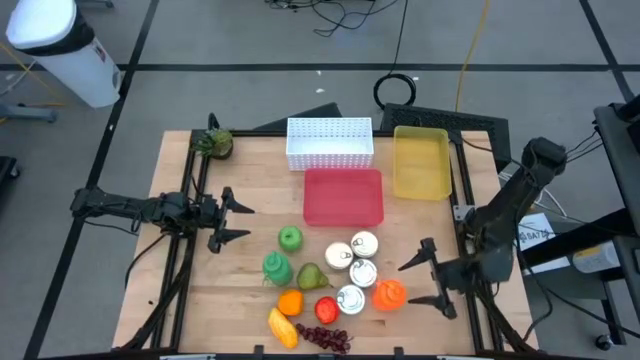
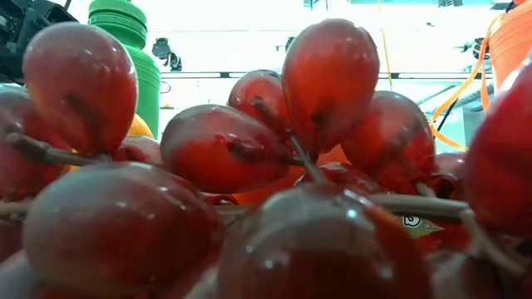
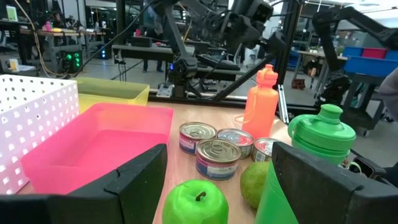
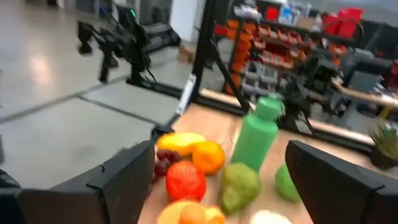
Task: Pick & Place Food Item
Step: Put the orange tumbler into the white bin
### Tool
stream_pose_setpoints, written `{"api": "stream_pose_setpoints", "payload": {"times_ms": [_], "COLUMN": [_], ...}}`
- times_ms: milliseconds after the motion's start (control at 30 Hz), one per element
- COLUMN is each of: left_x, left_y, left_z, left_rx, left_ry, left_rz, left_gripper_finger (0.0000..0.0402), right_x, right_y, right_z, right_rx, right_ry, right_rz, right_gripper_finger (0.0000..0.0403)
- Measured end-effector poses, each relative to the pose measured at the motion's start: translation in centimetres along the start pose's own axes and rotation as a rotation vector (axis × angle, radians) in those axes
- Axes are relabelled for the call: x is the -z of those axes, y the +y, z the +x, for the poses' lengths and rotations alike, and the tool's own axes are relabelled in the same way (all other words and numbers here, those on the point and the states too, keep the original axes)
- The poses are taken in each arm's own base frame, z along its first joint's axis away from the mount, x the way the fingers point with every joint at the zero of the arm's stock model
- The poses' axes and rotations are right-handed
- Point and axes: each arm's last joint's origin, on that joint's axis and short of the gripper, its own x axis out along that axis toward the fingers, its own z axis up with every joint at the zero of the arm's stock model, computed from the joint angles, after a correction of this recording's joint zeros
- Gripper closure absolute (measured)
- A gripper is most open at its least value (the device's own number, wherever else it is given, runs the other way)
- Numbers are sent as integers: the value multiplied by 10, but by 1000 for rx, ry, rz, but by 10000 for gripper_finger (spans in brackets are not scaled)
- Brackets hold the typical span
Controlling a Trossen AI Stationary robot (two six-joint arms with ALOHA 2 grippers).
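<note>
— Where have you got this rig set up?

— You're in a robotics lab. Your wooden tabletop point(image 1: 240, 275) stands on a grey floor point(image 1: 230, 40) marked with dark lines, with loose cables point(image 1: 345, 15) trailing across it.

— Anything else that tells you so?

— Look past your left wrist: more dark robot arms point(image 3: 205, 31) on frames, benches with electronics point(image 3: 65, 59), and blue bins point(image 3: 370, 62). Your right wrist shows stocked shelving point(image 4: 273, 37).

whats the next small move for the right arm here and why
Probably ease the right hand in toward the orange bottle beside it. Its fingers are open and empty, higher than the food pile, and the bottle is the nearest item. The left hand hangs open short of the green apple, and the red tray sits empty.
</note>
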Motion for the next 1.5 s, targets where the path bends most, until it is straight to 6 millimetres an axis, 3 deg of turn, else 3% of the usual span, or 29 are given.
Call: {"api": "stream_pose_setpoints", "payload": {"times_ms": [300,1000,1200,1500], "left_x": [0,0,0,0], "left_y": [0,0,0,0], "left_z": [0,0,0,0], "left_rx": [0,0,0,0], "left_ry": [0,0,0,0], "left_rz": [0,0,0,0], "left_gripper_finger": [100,101,100,101], "right_x": [17,45,46,44], "right_y": [16,19,19,19], "right_z": [6,25,26,26], "right_rx": [-4,71,74,73], "right_ry": [127,249,252,244], "right_rz": [89,130,145,152], "right_gripper_finger": [54,63,95,182]}}
